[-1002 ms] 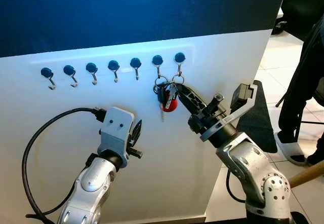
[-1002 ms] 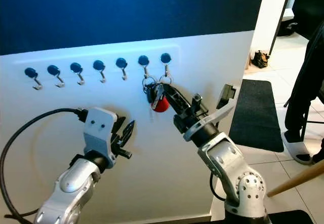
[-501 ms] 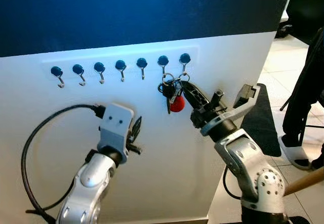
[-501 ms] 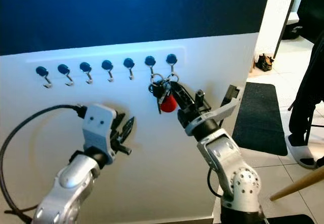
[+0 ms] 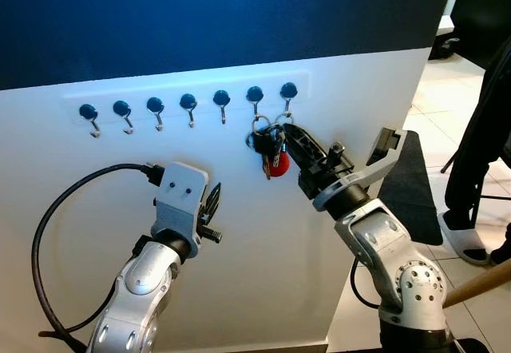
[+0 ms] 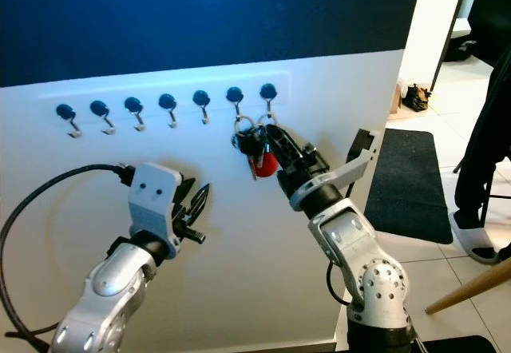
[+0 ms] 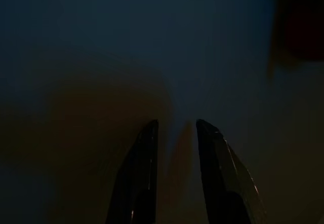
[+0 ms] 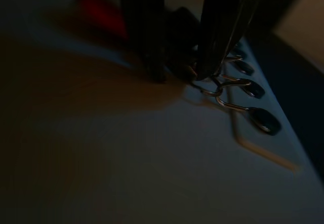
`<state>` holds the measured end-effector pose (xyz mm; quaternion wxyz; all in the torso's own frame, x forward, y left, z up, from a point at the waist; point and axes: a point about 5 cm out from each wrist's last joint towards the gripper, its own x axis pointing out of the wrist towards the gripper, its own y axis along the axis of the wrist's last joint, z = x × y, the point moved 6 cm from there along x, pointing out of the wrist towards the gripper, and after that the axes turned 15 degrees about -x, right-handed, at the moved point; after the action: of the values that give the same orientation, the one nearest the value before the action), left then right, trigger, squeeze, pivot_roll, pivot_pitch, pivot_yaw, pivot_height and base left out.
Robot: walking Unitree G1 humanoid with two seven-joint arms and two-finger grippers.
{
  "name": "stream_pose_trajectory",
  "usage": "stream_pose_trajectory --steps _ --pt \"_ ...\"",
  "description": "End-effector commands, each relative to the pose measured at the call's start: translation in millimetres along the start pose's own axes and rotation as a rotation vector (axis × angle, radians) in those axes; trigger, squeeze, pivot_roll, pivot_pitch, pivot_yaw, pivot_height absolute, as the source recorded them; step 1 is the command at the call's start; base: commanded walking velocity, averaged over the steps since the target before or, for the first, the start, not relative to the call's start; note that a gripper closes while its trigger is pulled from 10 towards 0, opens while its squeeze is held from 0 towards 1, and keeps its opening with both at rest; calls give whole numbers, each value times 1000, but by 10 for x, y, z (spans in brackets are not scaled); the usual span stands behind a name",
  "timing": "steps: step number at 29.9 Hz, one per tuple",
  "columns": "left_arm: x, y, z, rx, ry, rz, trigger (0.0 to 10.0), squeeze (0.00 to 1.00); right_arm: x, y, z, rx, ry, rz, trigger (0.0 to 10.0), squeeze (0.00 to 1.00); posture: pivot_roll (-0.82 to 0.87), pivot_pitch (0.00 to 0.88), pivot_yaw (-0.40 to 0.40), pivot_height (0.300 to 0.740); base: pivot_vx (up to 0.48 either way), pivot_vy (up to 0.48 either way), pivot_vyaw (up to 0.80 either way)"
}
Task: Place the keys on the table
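A bunch of keys [image 5: 270, 147] with a red tag [image 5: 278, 164] hangs by its rings from the two rightmost blue hooks [image 5: 271, 93] on the white wall panel. My right gripper [image 5: 281, 136] reaches up to the bunch, its black fingers slightly apart at the dark key heads. In the right wrist view the fingertips [image 8: 157, 74] stand apart in front of the dark keys just short of the metal rings [image 8: 218, 89], with the red tag [image 8: 101, 11] blurred behind. My left gripper [image 5: 214, 201] is raised lower left, close to the wall, fingers [image 7: 147, 143] slightly apart and holding nothing.
Several more blue hooks [image 5: 156, 104] run leftwards along the panel, all bare. A black cable [image 5: 44, 241] loops from my left wrist. To the right lie a black floor mat [image 5: 415, 185], a person's dark-clothed legs [image 5: 483, 129] and a wooden stick [image 5: 479, 283].
My right gripper has pushed further up into the key bunch; the keys swung slightly. The camera shifted a little. My left arm has barely moved.
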<state>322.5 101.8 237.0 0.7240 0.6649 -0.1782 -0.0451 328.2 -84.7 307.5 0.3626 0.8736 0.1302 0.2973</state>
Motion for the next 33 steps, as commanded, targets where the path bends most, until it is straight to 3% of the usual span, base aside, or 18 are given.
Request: stream_pose_trajectory --steps 1,10,13,15,17,19,22,24,27,29,30,33 --pt "-30 -2 -49 17 12 -10 10000 0 -77 -59 -35 -103 13 -15 10000 0 136 183 106 740 0 0 0" --pt "15 144 -103 12 2 24 10000 0 -256 155 -327 -190 202 34 10000 0 129 187 116 740 0 0 0" --pt "52 310 -85 -65 -27 63 10000 0 -342 185 -414 -208 281 44 10000 0 130 187 119 740 0 0 0" --pt "85 501 -19 -160 -81 107 10000 0 -385 184 -444 -203 312 47 10000 0 128 187 119 740 0 0 0" --pt "87 558 18 -190 -105 119 10000 0 -404 177 -469 -193 332 45 10000 0 128 187 118 740 0 0 0" --pt "83 781 163 -286 -204 165 10000 0 -526 9 -547 -176 411 -21 10000 0 130 187 118 740 0 0 0" --pt "80 830 195 -300 -225 175 10000 0 -557 -67 -541 -184 418 -52 10000 0 130 187 118 740 0 0 0" --pt "75 947 279 -332 -286 193 10000 0 -633 -370 -407 -168 375 -154 10000 0 126 187 116 740 0 0 0" --pt "69 984 312 -342 -313 190 10000 0 -654 -478 -320 -180 339 -185 10000 0 127 188 115 740 0 0 0" --pt "27 1020 400 -375 -390 175 10000 0 -708 -667 -64 -182 232 -229 10000 0 128 188 116 740 0 0 0" --pt "27 1020 400 -375 -390 175 10000 0 -708 -667 -64 -182 232 -229 10000 0 128 188 116 740 0 0 0" --pt "-70 990 500 -401 -487 123 10000 0 -796 -800 253 -220 97 -262 10000 0 128 191 118 740 0 0 0"
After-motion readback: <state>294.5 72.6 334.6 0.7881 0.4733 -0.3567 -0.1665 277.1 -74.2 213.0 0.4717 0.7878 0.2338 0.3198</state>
